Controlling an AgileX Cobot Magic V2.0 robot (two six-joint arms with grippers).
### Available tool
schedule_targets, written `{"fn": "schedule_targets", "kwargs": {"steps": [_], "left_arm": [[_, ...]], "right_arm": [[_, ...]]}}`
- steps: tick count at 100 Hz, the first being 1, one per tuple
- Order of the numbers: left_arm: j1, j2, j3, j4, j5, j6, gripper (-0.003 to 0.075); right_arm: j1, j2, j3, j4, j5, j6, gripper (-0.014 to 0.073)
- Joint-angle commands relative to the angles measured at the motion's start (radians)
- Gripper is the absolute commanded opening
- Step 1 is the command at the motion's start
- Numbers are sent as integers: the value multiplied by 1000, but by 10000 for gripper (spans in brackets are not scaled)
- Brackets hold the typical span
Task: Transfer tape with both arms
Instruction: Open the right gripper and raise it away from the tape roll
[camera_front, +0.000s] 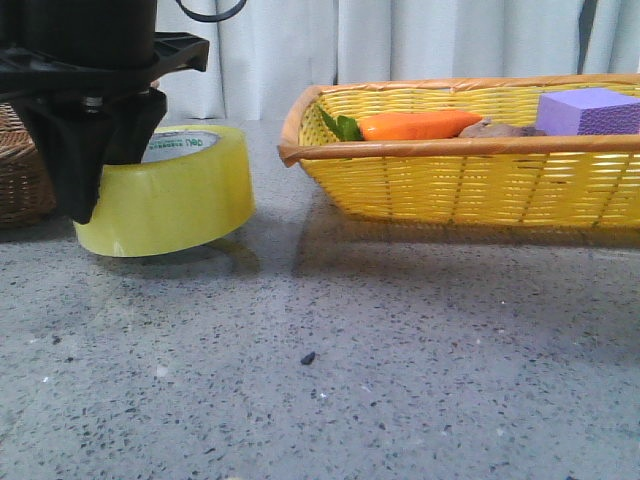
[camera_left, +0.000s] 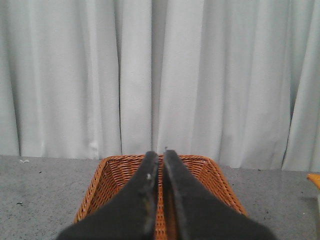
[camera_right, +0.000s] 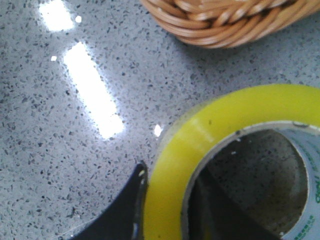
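The tape, a wide glossy yellow roll with a white core, is on the grey table at the left, tilted with its right side off the surface. My right gripper is shut on its wall, one finger outside and one inside the core. The right wrist view shows the same grip on the tape. My left gripper is shut and empty. It hangs over a brown wicker basket and faces the curtain. It does not show in the front view.
The brown wicker basket stands just left of and behind the tape, also showing in the right wrist view. A yellow wicker basket on the right holds an orange carrot and a purple foam block. A white curtain hangs behind.
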Motion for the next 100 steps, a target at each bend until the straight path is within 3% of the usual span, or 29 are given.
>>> {"fn": "schedule_targets", "kwargs": {"steps": [1,30,60,74,92,100], "left_arm": [[2,12,-38,-5,-80,-10,-21],[2,12,-38,-5,-80,-10,-21],[2,12,-38,-5,-80,-10,-20],[0,12,-38,-5,-73,-10,-20],[-40,12,-38,-5,-25,-10,-20],[-73,12,-38,-5,-24,-10,-20]], "right_arm": [[-1,-57,-37,-3,-42,-13,-31],[-1,-55,-37,7,-31,-13,176],[-1,-73,-64,7,4,-13,226],[-1,-132,-86,7,14,-13,181],[-1,-242,-86,-33,12,-13,-76],[-1,-280,-86,-56,12,-12,-66]]}}
